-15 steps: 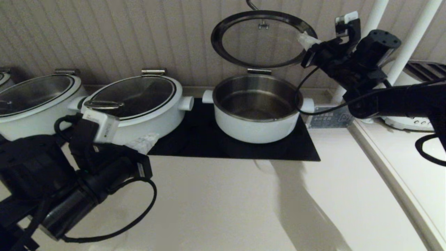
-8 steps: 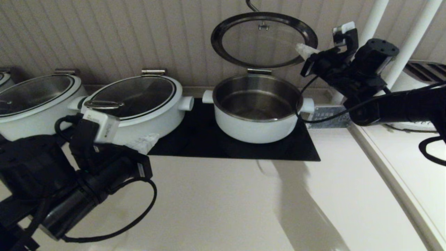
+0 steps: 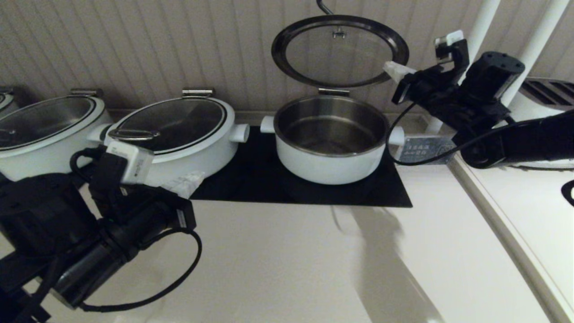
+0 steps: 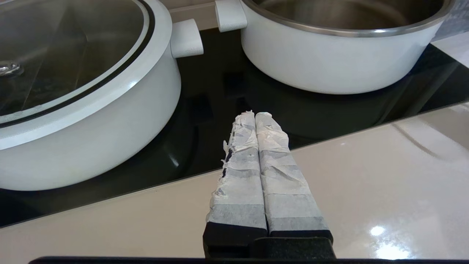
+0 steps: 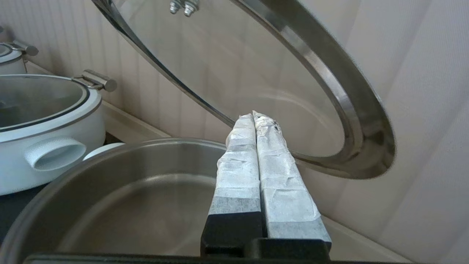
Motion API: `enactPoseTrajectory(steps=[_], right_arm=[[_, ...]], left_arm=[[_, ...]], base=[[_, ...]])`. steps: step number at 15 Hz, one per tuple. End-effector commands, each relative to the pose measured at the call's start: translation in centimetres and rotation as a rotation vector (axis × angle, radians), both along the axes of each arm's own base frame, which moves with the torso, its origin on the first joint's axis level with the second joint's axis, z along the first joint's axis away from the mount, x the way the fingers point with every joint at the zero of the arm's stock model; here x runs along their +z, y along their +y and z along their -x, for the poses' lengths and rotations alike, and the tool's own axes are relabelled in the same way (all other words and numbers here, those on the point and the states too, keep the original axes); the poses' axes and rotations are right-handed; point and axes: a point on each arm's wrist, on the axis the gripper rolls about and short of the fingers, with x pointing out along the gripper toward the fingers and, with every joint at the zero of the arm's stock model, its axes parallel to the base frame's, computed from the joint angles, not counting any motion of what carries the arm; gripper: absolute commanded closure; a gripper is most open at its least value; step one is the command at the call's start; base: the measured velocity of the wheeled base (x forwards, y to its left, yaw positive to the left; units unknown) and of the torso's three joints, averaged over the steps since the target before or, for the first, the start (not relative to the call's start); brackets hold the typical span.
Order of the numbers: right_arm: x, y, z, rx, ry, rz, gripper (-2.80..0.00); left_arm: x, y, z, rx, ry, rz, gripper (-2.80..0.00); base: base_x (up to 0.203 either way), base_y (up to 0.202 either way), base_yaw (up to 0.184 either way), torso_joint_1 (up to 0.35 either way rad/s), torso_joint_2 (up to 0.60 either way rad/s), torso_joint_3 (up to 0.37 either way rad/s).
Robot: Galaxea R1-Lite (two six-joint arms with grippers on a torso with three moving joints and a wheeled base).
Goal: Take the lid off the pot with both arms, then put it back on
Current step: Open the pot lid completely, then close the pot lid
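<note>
The lid [image 3: 339, 56] stands open, tilted up against the wall behind and above the pot [image 3: 329, 163], its handle tip showing over its top edge. The pot's steel bowl is uncovered and looks empty. My right gripper [image 3: 393, 69] is shut and empty, just off the lid's lower right rim; I see no contact. In the right wrist view its fingertips [image 5: 253, 116] point at the lid's glass [image 5: 256, 73] above the pot's bowl [image 5: 146, 205]. My left gripper [image 3: 190, 180] is shut and empty, low at the front left. It shows in the left wrist view [image 4: 254, 115], short of the pot [image 4: 329, 62].
A wider white pot with a closed glass lid [image 3: 179, 130] sits left of the pot on the black cooktop [image 3: 251, 179], and another [image 3: 40, 130] stands at the far left. White posts [image 3: 480, 27] and a raised side counter [image 3: 515, 202] lie to the right.
My right gripper has dropped and drawn back to the right, off the lid's right rim. The lid stays tilted open. The left arm has not moved.
</note>
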Motion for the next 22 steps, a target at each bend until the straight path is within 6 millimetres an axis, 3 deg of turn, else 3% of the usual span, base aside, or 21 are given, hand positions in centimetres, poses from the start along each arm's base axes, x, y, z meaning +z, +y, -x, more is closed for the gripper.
enactPoseTrajectory(steps=[1, 10, 14, 19, 22], right_arm=[[0.8, -0.2, 1.2, 0.003, -0.009, 0.0, 0.0], [4.9, -0.9, 5.6, 0.014, -0.004, 0.001, 0.0], [7.4, -1.4, 6.3, 0.023, -0.045, -0.029, 0.0], [9.9, -2.5, 3.7, -0.015, -0.14, -0.041, 0.0], [9.3, -2.6, 0.7, -0.022, -0.166, -0.042, 0.0]], left_arm=[[0.1, 0.0, 0.0, 0.001, -0.007, 0.003, 0.0], [0.2, 0.0, 0.0, 0.001, -0.01, 0.002, 0.0], [0.2, 0.0, 0.0, 0.001, -0.012, 0.003, 0.0], [0.3, 0.0, -0.1, 0.001, -0.015, 0.004, 0.0], [0.3, 0.0, -0.1, 0.0, -0.015, 0.001, 0.0]], base=[[0.0, 0.0, 0.0, 0.0, 0.0, 0.0], [0.0, 0.0, 0.0, 0.0, 0.0, 0.0], [0.0, 0.0, 0.0, 0.0, 0.0, 0.0], [0.0, 0.0, 0.0, 0.0, 0.0, 0.0], [0.0, 0.0, 0.0, 0.0, 0.0, 0.0]])
